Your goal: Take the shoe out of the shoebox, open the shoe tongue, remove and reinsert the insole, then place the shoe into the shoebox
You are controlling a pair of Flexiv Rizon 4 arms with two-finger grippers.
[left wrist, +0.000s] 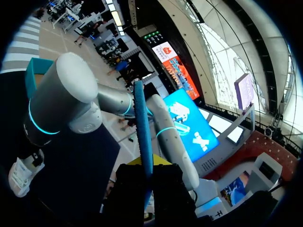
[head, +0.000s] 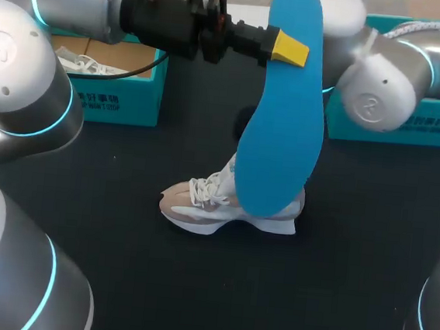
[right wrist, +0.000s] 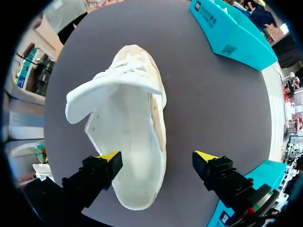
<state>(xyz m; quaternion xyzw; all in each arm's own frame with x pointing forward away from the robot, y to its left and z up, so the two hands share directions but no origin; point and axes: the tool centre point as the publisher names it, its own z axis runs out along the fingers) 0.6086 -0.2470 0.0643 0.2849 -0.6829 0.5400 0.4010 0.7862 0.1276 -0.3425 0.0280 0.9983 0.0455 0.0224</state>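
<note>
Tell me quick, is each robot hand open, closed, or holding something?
Left gripper: shut on the blue insole, held up in the air.
Right gripper: open, holding nothing, over the heel end of the shoe.

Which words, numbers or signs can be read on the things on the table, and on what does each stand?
Teal box at left, front wall: dark print, too blurred to read.
Teal box at right, front wall: dark print, too blurred to read.
Shoe, insole: no text visible.
</note>
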